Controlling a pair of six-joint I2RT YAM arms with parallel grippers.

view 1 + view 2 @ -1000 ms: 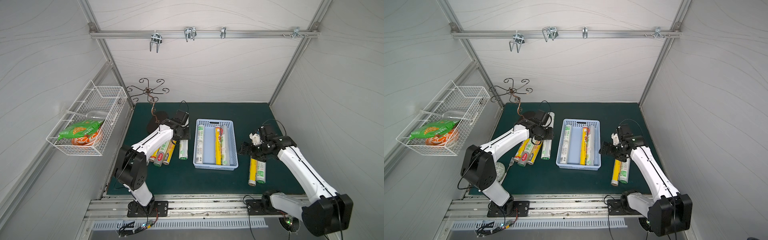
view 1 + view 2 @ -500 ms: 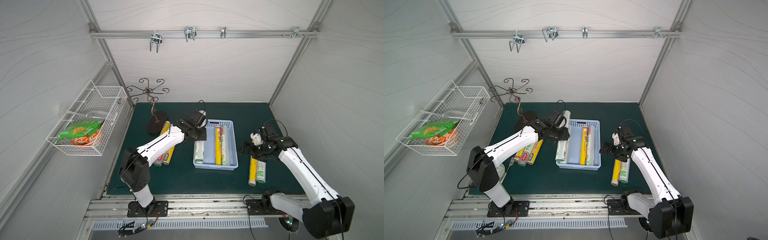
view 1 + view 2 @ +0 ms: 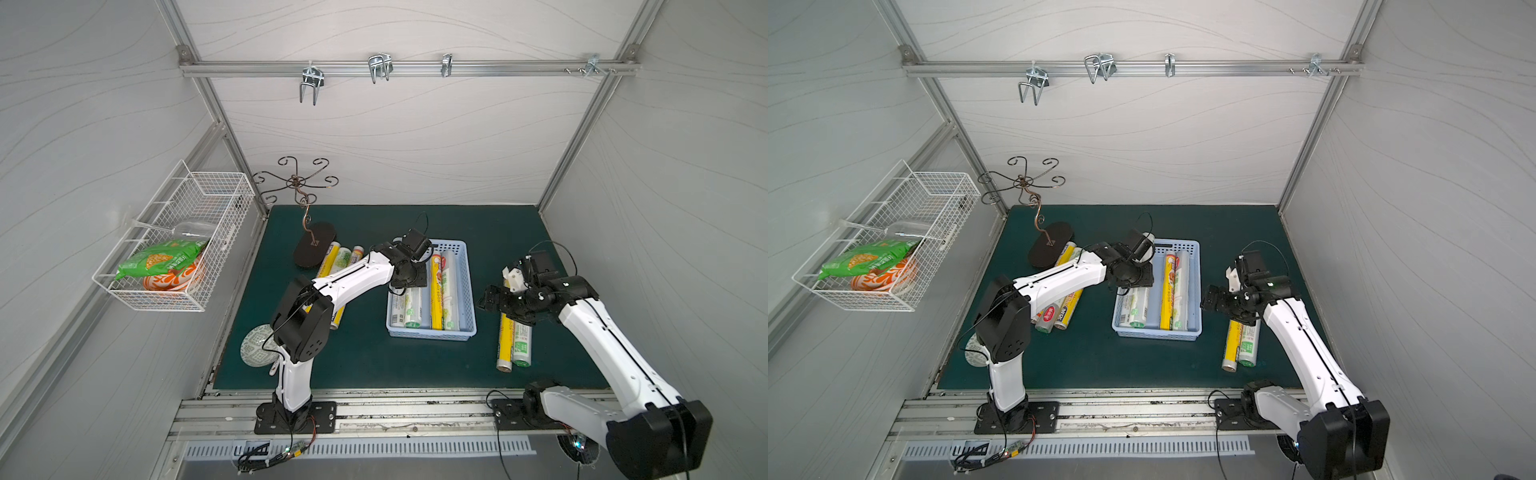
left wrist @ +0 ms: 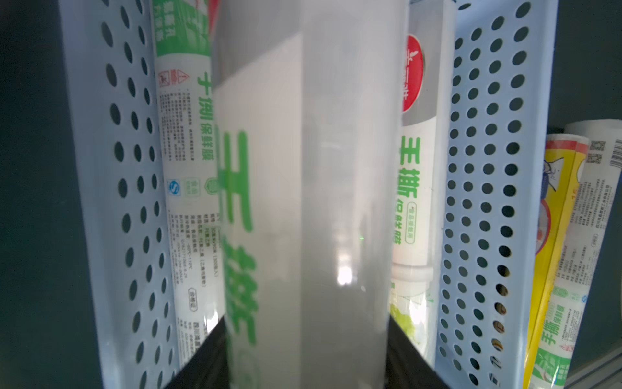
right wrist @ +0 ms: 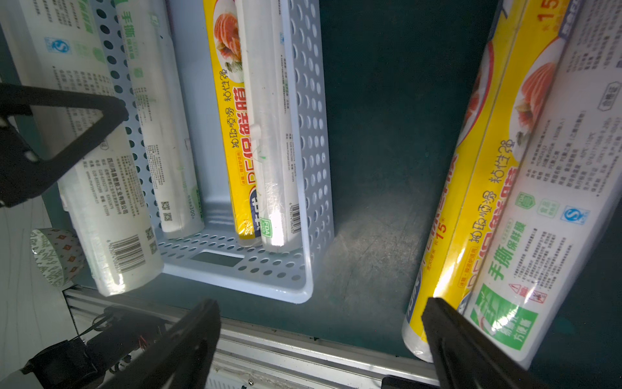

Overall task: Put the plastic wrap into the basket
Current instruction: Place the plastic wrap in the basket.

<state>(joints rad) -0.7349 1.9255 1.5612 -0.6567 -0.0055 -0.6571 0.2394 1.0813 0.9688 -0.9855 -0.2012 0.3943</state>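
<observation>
A green mat (image 3: 365,353) floored the white-walled cell, with the basket (image 3: 467,291) at mid-frame in both top views. The step in hand looked like placing. The left gripper (image 3: 409,275), on an arm stretched low from the lower left, pinched a white roll (image 4: 303,202) lengthwise over the basket's left half, above others lying inside. The next move would call for lowering and letting go. The right gripper (image 5: 319,310), jaws spread wide, hovered over two rolls (image 3: 513,340) right of the basket. Spare rolls (image 3: 340,257) lay to the left.
</observation>
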